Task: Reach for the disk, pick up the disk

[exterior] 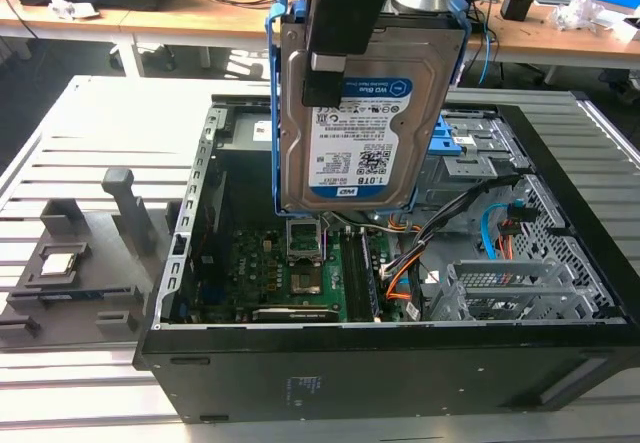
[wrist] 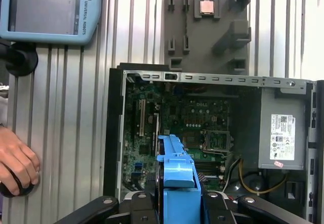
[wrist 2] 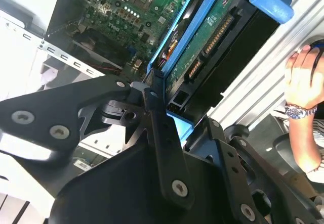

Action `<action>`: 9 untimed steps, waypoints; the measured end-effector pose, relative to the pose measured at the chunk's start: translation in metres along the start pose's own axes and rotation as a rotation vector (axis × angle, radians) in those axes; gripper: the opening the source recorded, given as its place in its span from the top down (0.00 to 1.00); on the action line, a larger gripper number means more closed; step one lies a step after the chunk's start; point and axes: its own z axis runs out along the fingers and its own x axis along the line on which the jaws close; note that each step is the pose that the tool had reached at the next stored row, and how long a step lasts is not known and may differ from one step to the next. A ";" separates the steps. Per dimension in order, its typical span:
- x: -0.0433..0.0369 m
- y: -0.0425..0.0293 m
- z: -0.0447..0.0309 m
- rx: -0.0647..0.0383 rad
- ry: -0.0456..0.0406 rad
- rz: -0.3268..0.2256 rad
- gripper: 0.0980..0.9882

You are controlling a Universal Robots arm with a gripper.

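The disk [exterior: 365, 113], a silver hard drive with a white-and-blue label in a blue plastic frame, hangs upright in the air above the open computer case [exterior: 400, 373]. My gripper [exterior: 338, 71] is shut on it from above, with one black finger [exterior: 325, 53] lying over the labelled face. In the second wrist view the disk's green circuit-board side [wrist 2: 207, 37] shows, clamped between the black fingers [wrist 2: 158, 113]. The first wrist view looks down the blue frame's edge [wrist: 177, 166], held between the gripper's [wrist: 177, 206] arms, with the motherboard [wrist: 197, 118] far below.
A grey fixture [exterior: 90, 263] with a small silver CPU chip [exterior: 62, 261] lies on the exterior view's left of the case. A grey drive cage [exterior: 500, 283] with blue latches [exterior: 455, 145] fills the case's right. A person's hand [wrist: 15, 166] rests beside a pendant [wrist: 50, 11].
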 end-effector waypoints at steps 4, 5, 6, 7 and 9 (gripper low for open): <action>0.0036 0.0001 0.0000 0.000 0.0000 0.000 0.70; 0.0049 0.0002 0.0000 0.000 0.0000 0.000 0.70; 0.0060 0.0002 0.0000 0.000 0.0000 0.000 0.70; 0.0073 0.0003 0.0000 0.000 0.0000 0.000 0.70; 0.0114 0.0004 0.0001 0.000 0.0001 0.000 0.70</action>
